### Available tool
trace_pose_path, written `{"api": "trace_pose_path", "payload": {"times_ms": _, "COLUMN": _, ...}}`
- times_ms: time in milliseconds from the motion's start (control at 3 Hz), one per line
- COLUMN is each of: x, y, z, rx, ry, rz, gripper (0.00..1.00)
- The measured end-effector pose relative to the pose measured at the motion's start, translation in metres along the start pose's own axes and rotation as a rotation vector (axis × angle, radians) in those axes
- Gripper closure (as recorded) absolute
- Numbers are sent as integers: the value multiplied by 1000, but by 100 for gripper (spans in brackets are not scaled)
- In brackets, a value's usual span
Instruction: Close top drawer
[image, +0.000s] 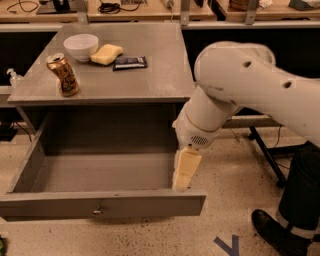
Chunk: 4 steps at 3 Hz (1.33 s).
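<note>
The top drawer is a deep grey box, pulled far out from under the grey table, and nothing is inside it. Its broad front panel faces me, with a small metal knob at the centre. My gripper, cream-coloured on the end of a thick white arm, hangs at the drawer's right front corner. It sits just behind the front panel and at the right side wall. It holds nothing that I can see.
On the table top stand a tilted drink can, a white bowl, a yellow sponge and a dark packet. A person's dark leg and shoe are at the right. Black stand legs cross the floor behind my arm.
</note>
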<state>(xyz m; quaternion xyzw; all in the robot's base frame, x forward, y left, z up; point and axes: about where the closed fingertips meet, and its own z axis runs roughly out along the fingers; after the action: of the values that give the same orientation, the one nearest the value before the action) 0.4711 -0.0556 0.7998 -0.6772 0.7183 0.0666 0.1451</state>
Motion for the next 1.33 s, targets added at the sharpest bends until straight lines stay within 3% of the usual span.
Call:
{"api": "trace_pose_path", "payload": {"times_ms": 333, "x": -27, "y": 22, "z": 63, "rx": -40, "ry": -27, "rz": -53, "gripper": 0}}
{"api": "trace_pose_path", "payload": {"times_ms": 667, "x": -47, "y": 30, "z": 99, "rx": -33, "ry": -22, "rz": -88, "gripper": 0}}
{"api": "trace_pose_path", "payload": {"times_ms": 1333, "x": -74, "y": 23, "z": 155, "rx": -18, "ry": 11, "rz": -132, "gripper": 33}}
